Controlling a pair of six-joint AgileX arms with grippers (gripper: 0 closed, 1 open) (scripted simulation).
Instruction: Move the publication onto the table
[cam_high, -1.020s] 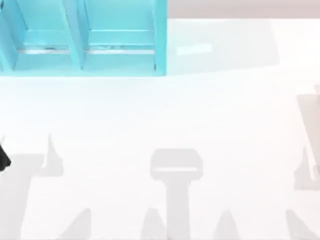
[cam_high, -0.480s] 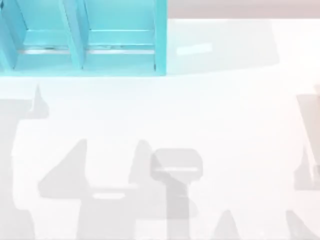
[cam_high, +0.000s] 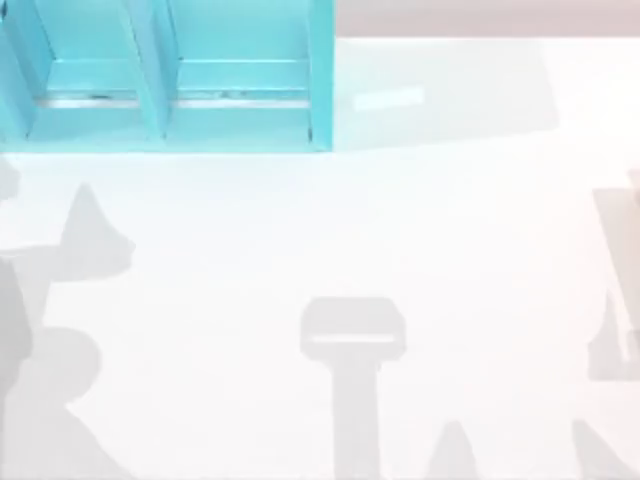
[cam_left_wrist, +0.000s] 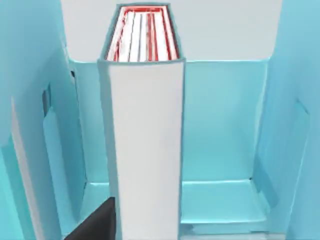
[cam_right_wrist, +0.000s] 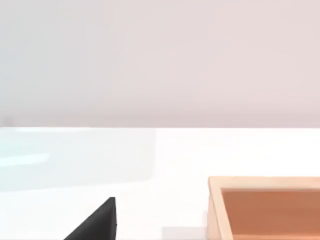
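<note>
Inside the bright turquoise compartmented shelf unit (cam_left_wrist: 225, 150) the thick teal-covered book (cam_left_wrist: 145, 150) stands upright, white page edges facing the left gripper (cam_left_wrist: 97, 225) just beside it, presumably for a grasp, though its opening cannot be told, white table (cam_high: 450, 250) waiting.

Smooth, perhaps glossy table (cam_high: 450, 250); wooden box (cam_right_wrist: 265, 207).

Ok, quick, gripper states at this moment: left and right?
Left gripper: one dark finger beside the thick teal-blue, white-edged book standing in the turquoise shelf unit; state cannot be told.
Right gripper: one dark finger over the white table; cannot be told.
</note>
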